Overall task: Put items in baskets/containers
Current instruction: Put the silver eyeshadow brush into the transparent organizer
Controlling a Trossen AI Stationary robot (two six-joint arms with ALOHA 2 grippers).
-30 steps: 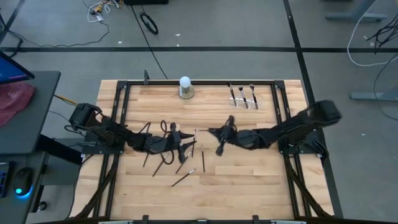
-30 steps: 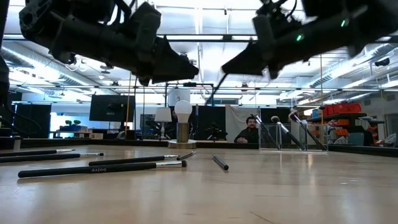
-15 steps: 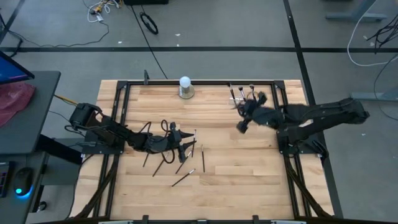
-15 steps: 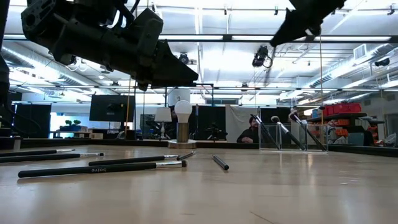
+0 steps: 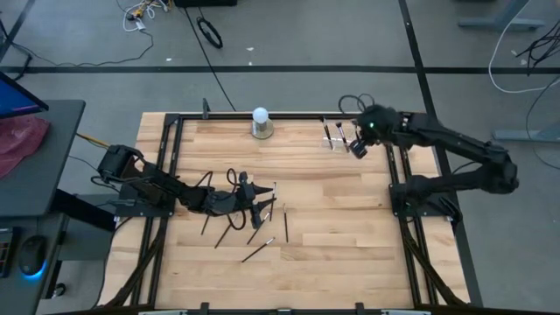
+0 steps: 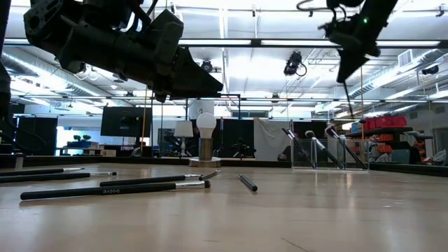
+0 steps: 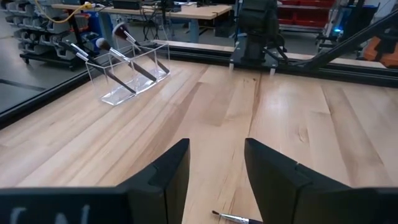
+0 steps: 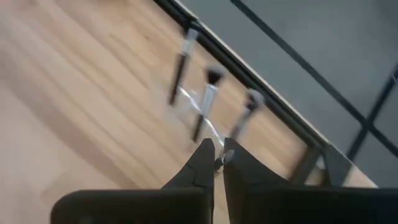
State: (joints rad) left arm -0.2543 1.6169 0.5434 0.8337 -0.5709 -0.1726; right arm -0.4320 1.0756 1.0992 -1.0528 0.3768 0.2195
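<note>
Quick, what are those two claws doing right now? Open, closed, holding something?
Left gripper: open, empty, above the loose brushes mid-table.
Right gripper: shut on a thin brush, above the clear holder.

Visible from above: about six brushes (image 5: 254, 220) under the left hand (image 5: 262, 208). Blurred in the right wrist view: clear holder (image 8: 199, 106).

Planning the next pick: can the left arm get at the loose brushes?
Probably yes. The left pincer hangs open right above the loose brushes, nothing between; the right pincer is away at the holder.
</note>
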